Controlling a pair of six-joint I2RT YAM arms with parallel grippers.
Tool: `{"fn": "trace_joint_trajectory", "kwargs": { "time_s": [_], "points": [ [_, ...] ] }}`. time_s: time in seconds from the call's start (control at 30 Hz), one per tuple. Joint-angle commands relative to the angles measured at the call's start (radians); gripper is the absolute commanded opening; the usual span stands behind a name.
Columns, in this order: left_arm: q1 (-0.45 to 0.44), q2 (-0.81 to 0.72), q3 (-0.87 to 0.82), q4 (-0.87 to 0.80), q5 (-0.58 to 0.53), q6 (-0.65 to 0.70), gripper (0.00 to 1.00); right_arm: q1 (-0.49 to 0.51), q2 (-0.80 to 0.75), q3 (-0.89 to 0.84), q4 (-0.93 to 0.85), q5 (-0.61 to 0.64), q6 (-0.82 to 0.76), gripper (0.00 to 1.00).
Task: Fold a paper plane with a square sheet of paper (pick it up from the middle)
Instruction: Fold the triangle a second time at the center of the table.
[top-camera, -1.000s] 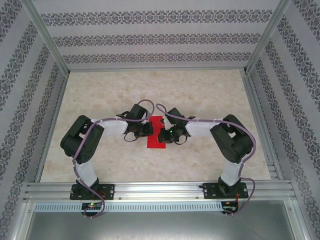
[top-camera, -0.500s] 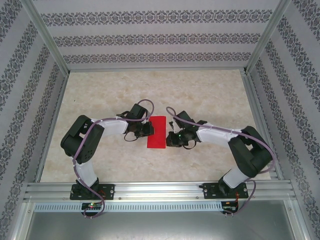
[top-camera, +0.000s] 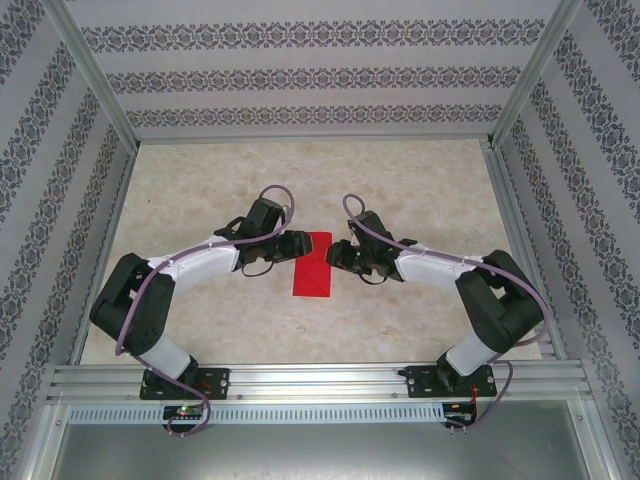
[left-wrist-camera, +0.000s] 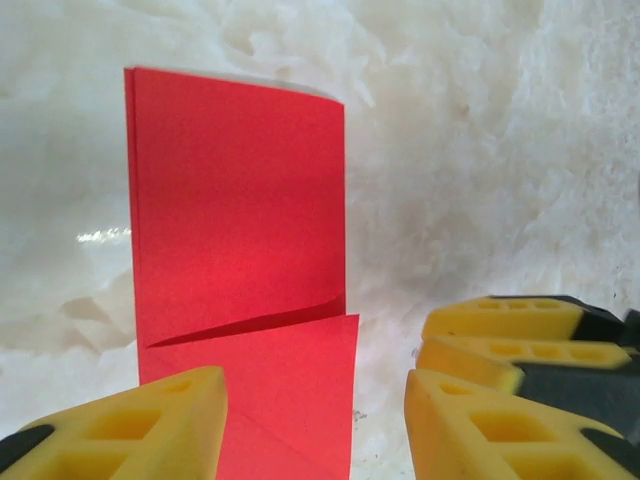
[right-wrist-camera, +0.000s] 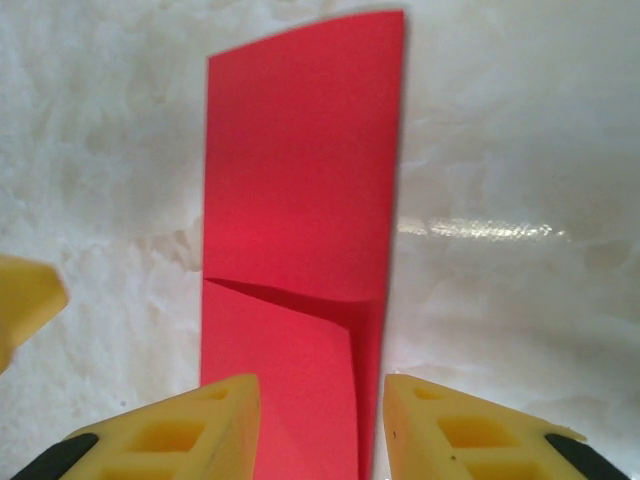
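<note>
Worktop (top-camera: 200, 190): pale marbled stone look, glossy (glare streaks in both wrist views). Red paper sheet (top-camera: 313, 265) lies flat mid-worktop between the arms. It is folded to a narrow matte rectangle, with one slanted flap edge crossing it. Left end effector (top-camera: 297, 243) is by its left edge, yellow hollow-celled wedge fingers (left-wrist-camera: 150, 420) spread, pinching nothing. Right end effector (top-camera: 335, 255) is by the right edge, fingers (right-wrist-camera: 190, 430) also apart, paper running under the gap.

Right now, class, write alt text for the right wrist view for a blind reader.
A red paper, folded into a narrow strip with a slanted crease, lies on a pale marbled table. The right gripper, yellow-fingered, stands open at its near end.
</note>
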Motion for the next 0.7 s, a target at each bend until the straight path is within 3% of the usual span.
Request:
{"fn": "trace_joint_trajectory", "kwargs": {
  "time_s": [0.0,0.33,0.67],
  "points": [
    [-0.004,-0.001,-0.063,0.059,-0.010,-0.068,0.53,-0.021,0.059,0.048,0.049,-0.053,-0.013,0.37],
    [-0.006,0.024,-0.127,0.154,0.060,-0.122,0.57,-0.028,0.197,0.059,0.182,-0.184,-0.033,0.21],
    [-0.011,0.045,-0.136,0.154,0.064,-0.149,0.57,-0.052,0.203,0.008,0.226,-0.187,-0.020,0.08]
  ]
}}
